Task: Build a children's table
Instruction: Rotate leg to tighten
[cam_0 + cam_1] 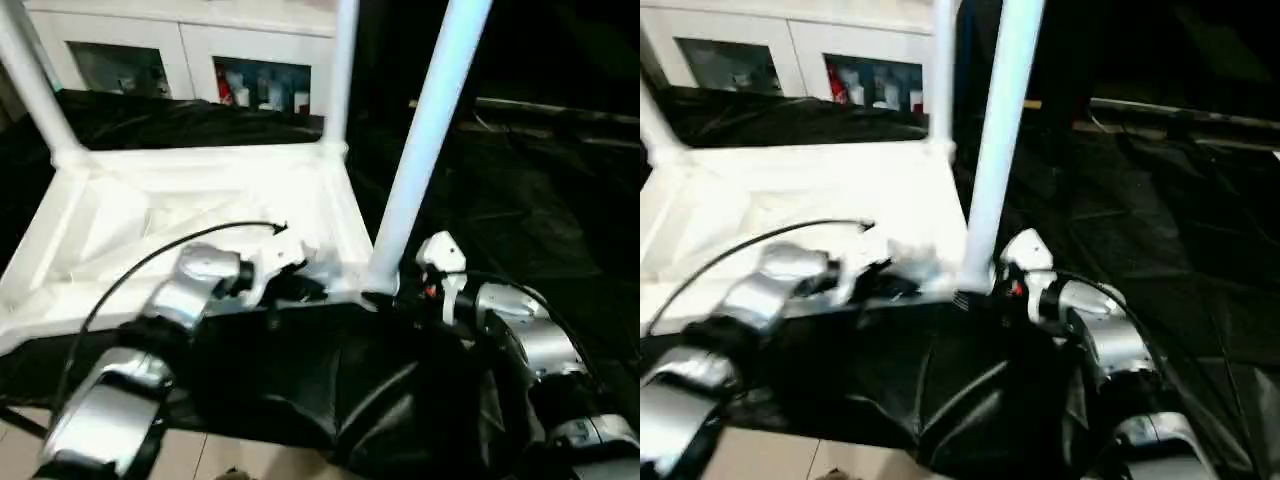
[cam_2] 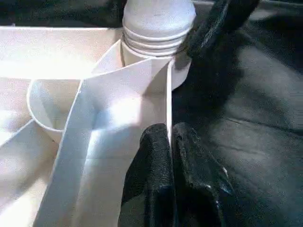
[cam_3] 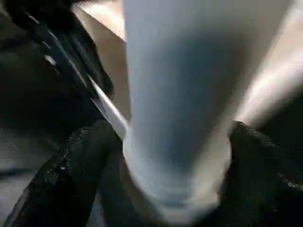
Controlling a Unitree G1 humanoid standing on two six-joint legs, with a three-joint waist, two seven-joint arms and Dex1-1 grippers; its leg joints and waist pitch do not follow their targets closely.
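White tabletop [image 1: 200, 215] lies upside down on the black-draped bench [image 1: 520, 220], ribbed underside up. Three legs stand up from its corner sockets: one at far left [image 1: 30, 80], one at far right [image 1: 343, 70], and a near leg [image 1: 425, 150] at the near right corner, tilted a bit to the right at the top.

Left hand [image 2: 170, 142] sits at the near edge of the tabletop, just left of the near leg. Its two black fingers [image 2: 151, 161] are pressed together, pinching the thin upright wall of the tabletop rim. In the left wrist view the base of the near leg shows ridged rings where it enters the round socket [image 2: 52, 104]; a black finger of the other hand [image 2: 222, 19] sits beside the leg base.

Right hand [image 3: 175, 156] is at the base of the near leg, fingers spread wide on either side of it; one finger [image 3: 85, 156] on one side, the other on the opposite side. Can't tell whether the pads touch the leg.

A black cable [image 1: 150, 265] arcs over the left forearm. White cabinets w/ glass doors [image 1: 260, 85] stand behind the bench. Light floor [image 1: 210, 455] shows below the bench edge.
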